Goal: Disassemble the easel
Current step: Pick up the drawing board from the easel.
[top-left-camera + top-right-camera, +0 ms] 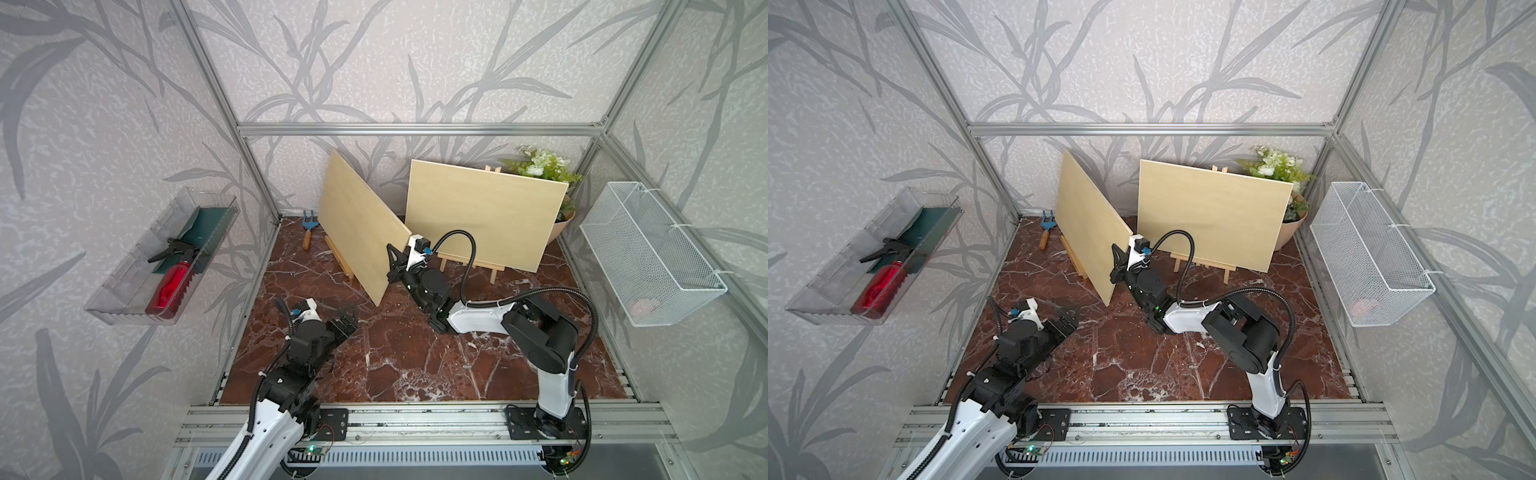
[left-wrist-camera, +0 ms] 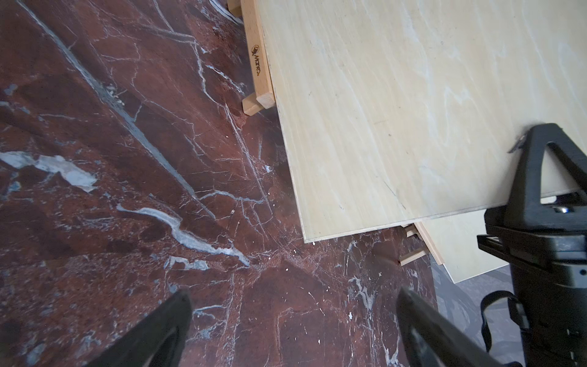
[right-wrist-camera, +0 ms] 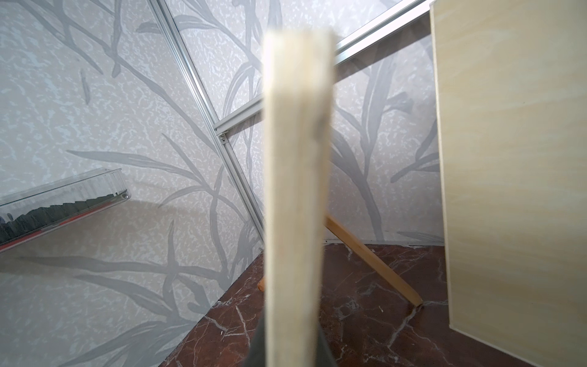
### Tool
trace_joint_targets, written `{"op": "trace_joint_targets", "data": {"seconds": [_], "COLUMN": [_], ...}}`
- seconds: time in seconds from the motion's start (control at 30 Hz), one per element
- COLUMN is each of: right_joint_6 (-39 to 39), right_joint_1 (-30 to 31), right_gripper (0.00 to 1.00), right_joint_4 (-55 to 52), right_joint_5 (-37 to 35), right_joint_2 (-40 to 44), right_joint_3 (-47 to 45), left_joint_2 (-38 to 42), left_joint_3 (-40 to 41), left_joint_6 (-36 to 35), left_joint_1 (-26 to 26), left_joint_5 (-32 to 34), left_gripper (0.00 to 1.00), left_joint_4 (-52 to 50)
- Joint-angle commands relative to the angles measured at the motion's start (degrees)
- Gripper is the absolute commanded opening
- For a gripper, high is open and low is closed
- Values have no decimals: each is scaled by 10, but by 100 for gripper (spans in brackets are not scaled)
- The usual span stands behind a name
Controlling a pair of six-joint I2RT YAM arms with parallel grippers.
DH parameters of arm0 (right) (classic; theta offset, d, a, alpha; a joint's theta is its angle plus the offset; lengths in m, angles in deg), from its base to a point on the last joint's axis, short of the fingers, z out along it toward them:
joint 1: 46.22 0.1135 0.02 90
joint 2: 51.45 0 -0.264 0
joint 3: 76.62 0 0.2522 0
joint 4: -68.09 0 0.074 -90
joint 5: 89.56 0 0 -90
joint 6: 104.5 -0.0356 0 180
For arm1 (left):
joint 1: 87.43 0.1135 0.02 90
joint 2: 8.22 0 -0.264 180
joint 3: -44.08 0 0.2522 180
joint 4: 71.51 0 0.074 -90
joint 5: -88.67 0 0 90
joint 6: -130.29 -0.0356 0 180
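Well, the open room is the front half of the marble table (image 1: 395,361), from 4 round to 7 o'clock. Aluminium frame posts (image 1: 253,183) and papered walls close it in at 9, 12 and 3.

The back is crowded. An angled board (image 1: 357,224) runs from 11 o'clock in towards the middle. A second board (image 1: 482,216) leans on a second easel (image 1: 469,264) at 1 o'clock, and the two boards' near edges come close together. A blue hand fork (image 1: 308,228) lies in the 11 o'clock corner and flowers (image 1: 540,166) fill the 1 o'clock corner behind the second board. A wire basket (image 1: 648,253) hangs on the wall at 3, and a clear tray (image 1: 162,257) with a red bottle (image 1: 170,286) hangs at 9.

The easel (image 1: 338,257) stands at 11 o'clock, mostly hidden behind the angled board, with only its pale wooden ledge and feet showing along the board's lower edge. The board is plain light plywood, standing steeply. Whether its low corner touches the table I cannot tell.

The right gripper (image 1: 394,265) pinches the board's side edge near the table's centre; in its wrist view that edge is a blurred strip. The left gripper (image 1: 347,322) hovers at 8 o'clock, its fingers (image 2: 171,321) spread wide, holding nothing.
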Motion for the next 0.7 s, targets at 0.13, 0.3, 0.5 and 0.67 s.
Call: {"op": "trace_joint_targets", "data": {"seconds": [0.13, 0.3, 0.5, 0.67], "right_joint_6": [-10, -23, -39, -70], "right_joint_1": [-2, -5, -8, -17], "right_gripper": [0, 0, 0, 0], "right_joint_4": [107, 108, 108, 118], "right_joint_5": [21, 27, 22, 27], "right_joint_2": [74, 88, 106, 117], "right_joint_3": [11, 9, 4, 0], "left_joint_2": [-1, 0, -12, -14], "left_joint_3": [5, 6, 5, 2], "left_joint_6": [6, 5, 5, 0], "left_joint_1": [1, 1, 1, 1], "left_joint_5": [1, 2, 1, 0], "left_gripper": [99, 99, 99, 99], "left_joint_4": [9, 10, 11, 12]}}
